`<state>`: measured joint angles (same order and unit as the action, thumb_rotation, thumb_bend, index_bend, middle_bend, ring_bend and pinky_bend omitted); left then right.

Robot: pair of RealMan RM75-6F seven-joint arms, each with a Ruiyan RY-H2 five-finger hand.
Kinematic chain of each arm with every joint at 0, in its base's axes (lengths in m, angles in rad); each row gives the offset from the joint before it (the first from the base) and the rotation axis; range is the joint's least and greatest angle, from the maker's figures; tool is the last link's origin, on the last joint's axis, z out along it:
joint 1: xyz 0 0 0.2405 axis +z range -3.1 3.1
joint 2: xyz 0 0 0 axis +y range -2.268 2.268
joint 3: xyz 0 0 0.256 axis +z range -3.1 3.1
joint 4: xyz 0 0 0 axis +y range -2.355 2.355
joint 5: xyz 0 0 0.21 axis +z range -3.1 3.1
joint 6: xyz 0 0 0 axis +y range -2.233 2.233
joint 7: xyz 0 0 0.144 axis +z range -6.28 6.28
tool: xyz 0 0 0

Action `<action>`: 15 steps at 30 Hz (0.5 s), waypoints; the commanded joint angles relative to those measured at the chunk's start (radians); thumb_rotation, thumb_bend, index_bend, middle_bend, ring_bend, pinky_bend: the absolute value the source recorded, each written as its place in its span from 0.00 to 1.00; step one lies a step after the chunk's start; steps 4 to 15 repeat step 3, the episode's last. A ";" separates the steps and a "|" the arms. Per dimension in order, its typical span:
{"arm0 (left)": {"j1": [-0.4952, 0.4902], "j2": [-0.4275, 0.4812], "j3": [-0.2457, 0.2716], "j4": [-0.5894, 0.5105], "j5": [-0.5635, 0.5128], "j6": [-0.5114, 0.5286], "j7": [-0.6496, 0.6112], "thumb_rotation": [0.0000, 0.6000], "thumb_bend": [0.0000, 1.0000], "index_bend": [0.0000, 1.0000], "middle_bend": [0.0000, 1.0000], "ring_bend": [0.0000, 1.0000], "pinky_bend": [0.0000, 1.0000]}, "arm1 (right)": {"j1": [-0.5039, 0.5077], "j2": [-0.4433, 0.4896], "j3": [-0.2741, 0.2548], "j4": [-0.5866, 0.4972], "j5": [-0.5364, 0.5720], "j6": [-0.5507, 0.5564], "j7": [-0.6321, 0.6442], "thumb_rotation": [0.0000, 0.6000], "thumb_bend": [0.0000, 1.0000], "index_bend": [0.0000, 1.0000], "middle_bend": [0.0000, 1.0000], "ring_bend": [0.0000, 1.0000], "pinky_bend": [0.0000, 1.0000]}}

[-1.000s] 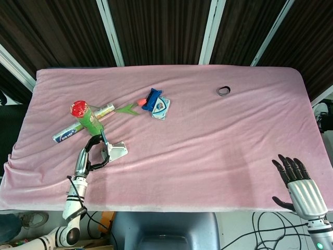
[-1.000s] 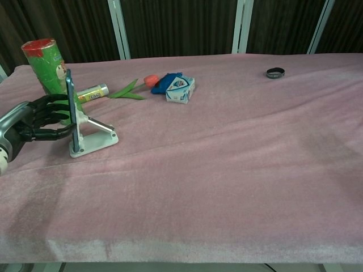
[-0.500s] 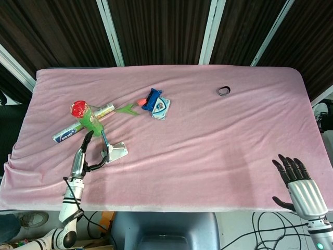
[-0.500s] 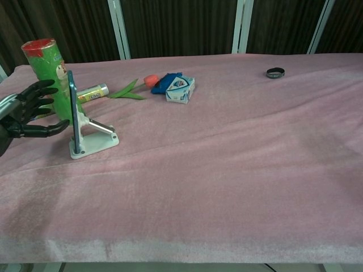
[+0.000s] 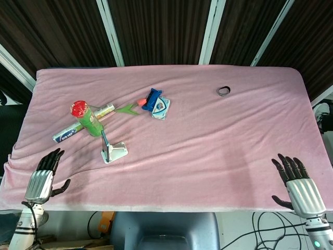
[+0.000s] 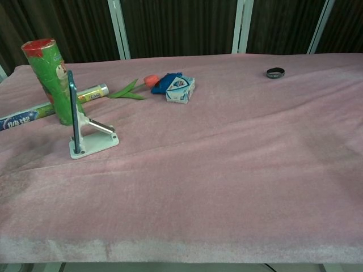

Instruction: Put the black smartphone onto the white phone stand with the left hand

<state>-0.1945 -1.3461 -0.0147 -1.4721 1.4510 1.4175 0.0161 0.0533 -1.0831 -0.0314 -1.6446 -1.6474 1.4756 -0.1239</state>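
Observation:
The black smartphone (image 6: 72, 110) stands on edge on the white phone stand (image 6: 95, 141), seen thin from the side; in the head view the smartphone (image 5: 104, 141) leans on the stand (image 5: 115, 152) left of the table's middle. My left hand (image 5: 44, 177) is open at the front left edge of the table, well apart from the stand, fingers spread. My right hand (image 5: 296, 184) is open past the front right edge. Neither hand shows in the chest view.
A green can with a red lid (image 5: 86, 117) stands just behind the stand, with a long tube (image 5: 105, 109) beside it. A tulip (image 5: 132, 107), a blue packet (image 5: 153, 99), a small box (image 5: 162, 107) and a black ring (image 5: 223, 91) lie farther back on the pink cloth (image 5: 208, 146).
My left hand let go of the smartphone and drew back left and toward the front edge, leaving the chest view. The phone stays on the stand. The right hand has not moved.

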 commanded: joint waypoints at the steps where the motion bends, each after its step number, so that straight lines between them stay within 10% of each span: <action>1: 0.087 0.080 0.058 -0.142 -0.008 0.075 0.277 1.00 0.33 0.00 0.00 0.00 0.08 | 0.004 -0.006 0.002 -0.004 0.006 -0.009 -0.012 1.00 0.15 0.00 0.00 0.00 0.00; 15: 0.087 0.082 0.058 -0.145 -0.015 0.061 0.273 1.00 0.33 0.00 0.00 0.00 0.08 | 0.005 -0.006 0.004 -0.005 0.012 -0.011 -0.014 1.00 0.15 0.00 0.00 0.00 0.00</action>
